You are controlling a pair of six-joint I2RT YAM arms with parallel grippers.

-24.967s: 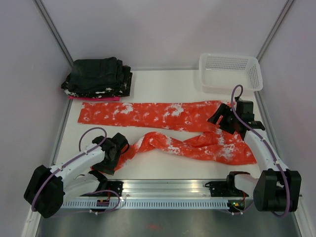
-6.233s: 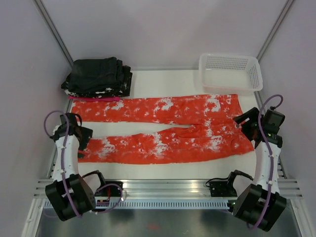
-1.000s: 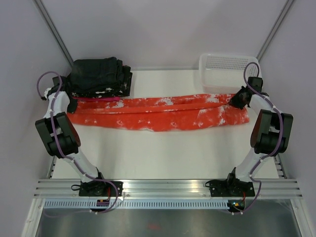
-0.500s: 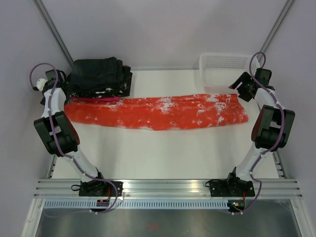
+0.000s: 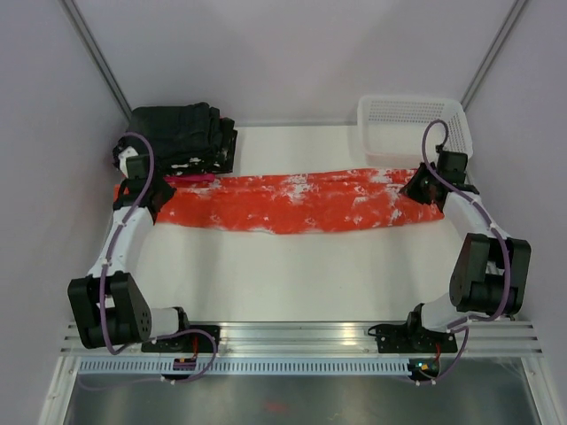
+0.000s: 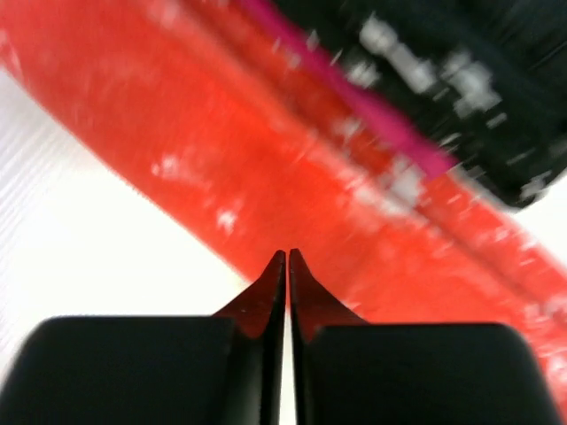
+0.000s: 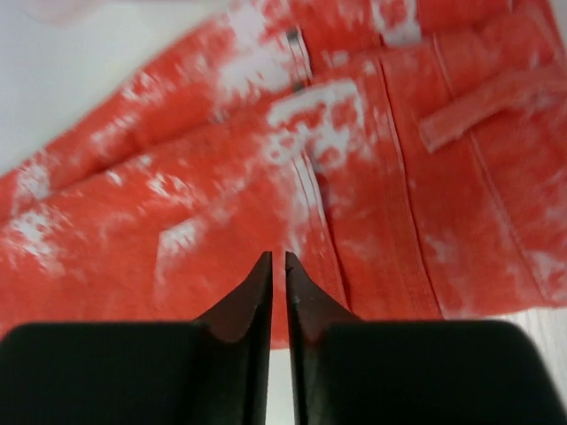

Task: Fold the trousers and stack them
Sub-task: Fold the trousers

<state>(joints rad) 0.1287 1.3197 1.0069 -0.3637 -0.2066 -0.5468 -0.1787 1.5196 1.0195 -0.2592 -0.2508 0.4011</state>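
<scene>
My left fingers are drawn almost together, only a hairline slit between the tips, and they hold nothing; they point down at the near edge of the trousers, well above the cloth, not touching it. My right fingers stand nearly as close, a thin gap between them and nothing in it, aimed at the stitched seams of the trousers' other end. From above, my left arm runs from its folded elbow at the near left corner up along the left side, the wrist tipped down over the left end of the cloth. My right arm mirrors it, elbow bent low on the right, forearm reaching away to the right end. The trousers lie flat on the tabletop as one long narrow band across its far half. Their left end lies against the pink cloth under the stack of black garments; their right end lies just in front of the white basket.
</scene>
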